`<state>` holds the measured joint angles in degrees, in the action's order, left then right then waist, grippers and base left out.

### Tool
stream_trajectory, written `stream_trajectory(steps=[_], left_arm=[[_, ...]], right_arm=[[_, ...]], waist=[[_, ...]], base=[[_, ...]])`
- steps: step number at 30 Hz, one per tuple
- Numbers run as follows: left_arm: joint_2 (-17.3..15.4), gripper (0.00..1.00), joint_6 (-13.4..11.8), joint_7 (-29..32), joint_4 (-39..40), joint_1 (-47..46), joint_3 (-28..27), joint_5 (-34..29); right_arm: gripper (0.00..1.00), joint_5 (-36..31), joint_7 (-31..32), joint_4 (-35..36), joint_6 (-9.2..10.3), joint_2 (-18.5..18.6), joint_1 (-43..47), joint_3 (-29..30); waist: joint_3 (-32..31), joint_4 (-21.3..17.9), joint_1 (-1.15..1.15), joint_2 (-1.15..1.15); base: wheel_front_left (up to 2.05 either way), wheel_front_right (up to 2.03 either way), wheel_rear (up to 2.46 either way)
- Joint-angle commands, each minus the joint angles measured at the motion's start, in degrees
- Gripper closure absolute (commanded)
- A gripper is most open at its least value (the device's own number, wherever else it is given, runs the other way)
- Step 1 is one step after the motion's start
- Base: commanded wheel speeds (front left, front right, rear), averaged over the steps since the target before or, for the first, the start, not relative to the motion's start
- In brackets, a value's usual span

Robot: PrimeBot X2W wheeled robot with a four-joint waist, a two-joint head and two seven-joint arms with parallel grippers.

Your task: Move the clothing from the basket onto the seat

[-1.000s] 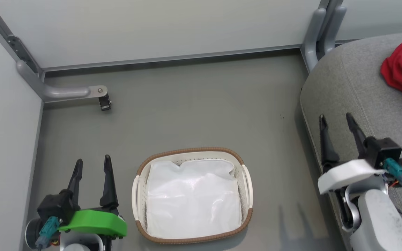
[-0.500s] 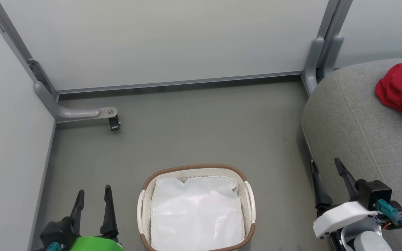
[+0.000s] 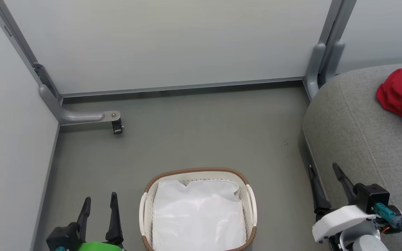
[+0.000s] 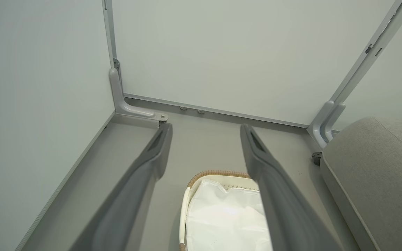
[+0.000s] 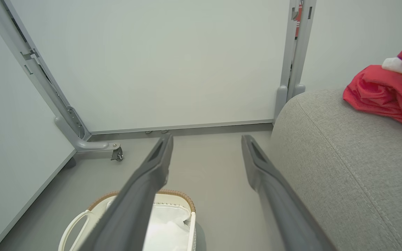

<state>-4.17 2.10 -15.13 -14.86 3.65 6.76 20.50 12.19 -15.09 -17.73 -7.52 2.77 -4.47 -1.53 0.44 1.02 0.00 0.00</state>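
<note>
The white basket (image 3: pixel 148 195) with a brown woven rim sits on the floor at the bottom centre, holding just its white cloth liner (image 3: pixel 197 216). Red clothing (image 3: pixel 401 99) with white stripes lies bunched on the grey seat (image 3: pixel 358 139) at the right edge. My left gripper (image 3: pixel 100 202) stands open at the lower left, beside the basket (image 4: pixel 201 176). My right gripper (image 3: pixel 325 169) is open at the lower right, by the seat's left edge. In the right wrist view the clothing (image 5: pixel 379 94) rests on the seat (image 5: pixel 344 167), far right of my empty fingers (image 5: pixel 159 157).
Pale partition panels wall in the back and left. A grey frame foot with a small castor (image 3: pixel 117 126) juts out at the left, and grey uprights (image 3: pixel 321 59) stand by the seat's back corner. Bare grey floor (image 3: pixel 201 132) lies between basket and panels.
The head camera has tilted up, so everything sits lower in its picture. Both grippers have dropped toward the bottom edge and stay open. Basket and clothing lie as before.
</note>
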Motion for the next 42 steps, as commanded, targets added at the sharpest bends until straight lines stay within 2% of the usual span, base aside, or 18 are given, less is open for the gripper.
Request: stream_trajectory(steps=[1,16,17,21,42], left_arm=[[0.23,0.00,0.33,-0.03,0.00,0.59,-0.34,-0.58],[0.59,0.00,1.00,-0.03,-1.16,0.39,-0.69,-0.59],[0.61,1.00,1.10,-0.02,-1.23,0.42,-0.66,-0.49],[0.83,1.00,0.94,0.20,-2.72,0.07,-0.67,0.17],[0.93,1.00,2.15,5.90,-1.75,-2.76,-4.09,19.09]], right_arm=[[0.00,0.39,-0.11,-0.24,0.06,0.23,0.25,0.03],[0.00,0.64,-0.11,-0.66,0.06,0.23,-0.13,-0.12],[1.00,0.64,-0.11,-0.71,0.06,0.23,-0.09,-0.09],[1.00,0.91,0.22,-2.06,0.00,-0.33,0.68,-0.10],[1.00,21.87,5.86,-0.39,0.01,-0.18,-0.09,2.07]], waist=[[0.02,0.03,0.00,0.00],[0.06,0.06,0.00,0.00],[0.06,0.06,0.00,0.00],[0.06,0.07,0.00,0.00],[0.00,-0.11,0.00,0.00]], base=[[0.00,0.00,0.00],[0.00,0.00,0.00],[0.00,0.00,0.00],[0.00,0.00,0.00],[0.00,0.00,0.00]])
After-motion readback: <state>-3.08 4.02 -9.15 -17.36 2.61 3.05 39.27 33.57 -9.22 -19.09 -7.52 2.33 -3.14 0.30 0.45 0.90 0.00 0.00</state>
